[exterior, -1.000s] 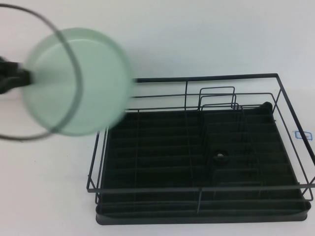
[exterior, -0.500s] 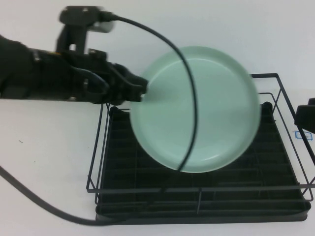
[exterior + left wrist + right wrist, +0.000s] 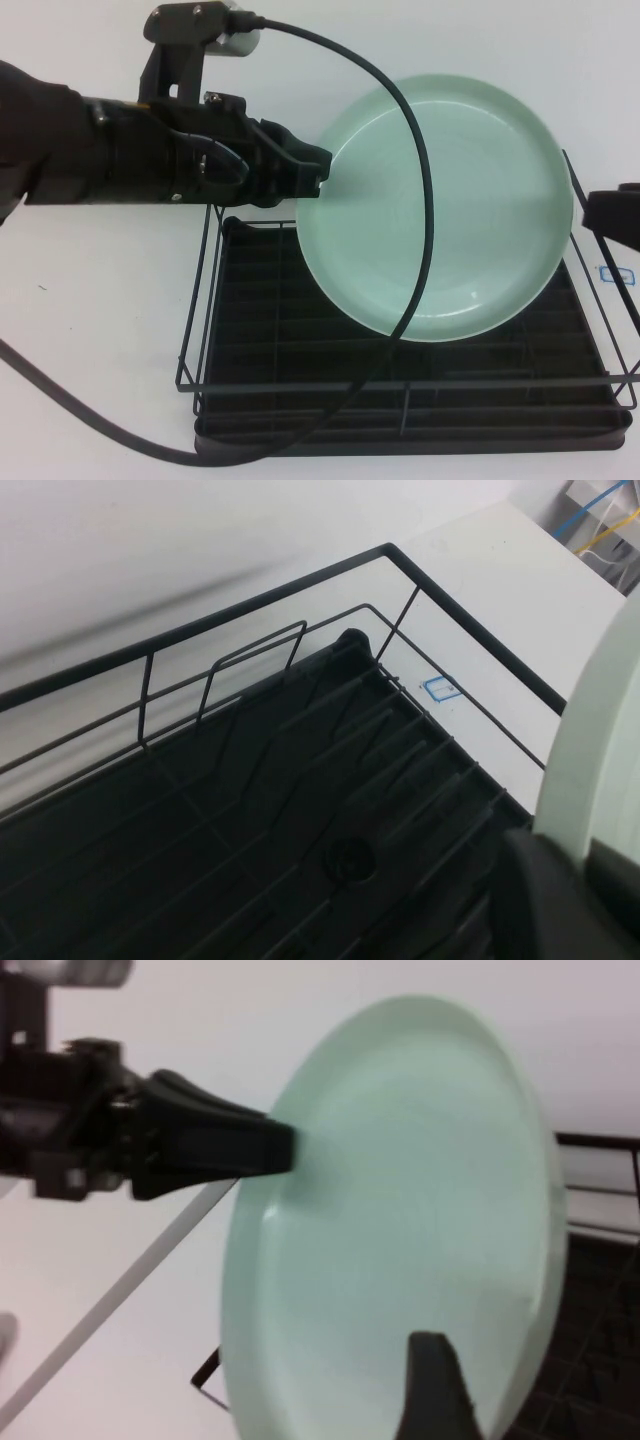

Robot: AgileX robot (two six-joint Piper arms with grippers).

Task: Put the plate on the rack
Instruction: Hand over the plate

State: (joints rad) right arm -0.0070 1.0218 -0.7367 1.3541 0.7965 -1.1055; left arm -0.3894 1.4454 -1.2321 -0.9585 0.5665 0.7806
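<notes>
Over the last second the plate had swung from the far left of the table, clear of the rack, to a spot above the rack's far right part, and in the last half second it had drifted a little further right and away while tipping more toward upright. That suggested the carry was nearly over and the handing of the plate to the right gripper was the step at hand; the plate was not yet seated, since it hung in the air above the ribbed tray. The left gripper reached in from the left over the rack's far left corner, its jaws closed narrowly on the plate's left rim, so the plate stretched away to the right of the jaws with nearly all of its face free. The right gripper had come in at the right edge, just beside the plate's right rim; one dark finger showed in front of the plate's face, and whether its jaws were spread or closed could not be told.
</notes>
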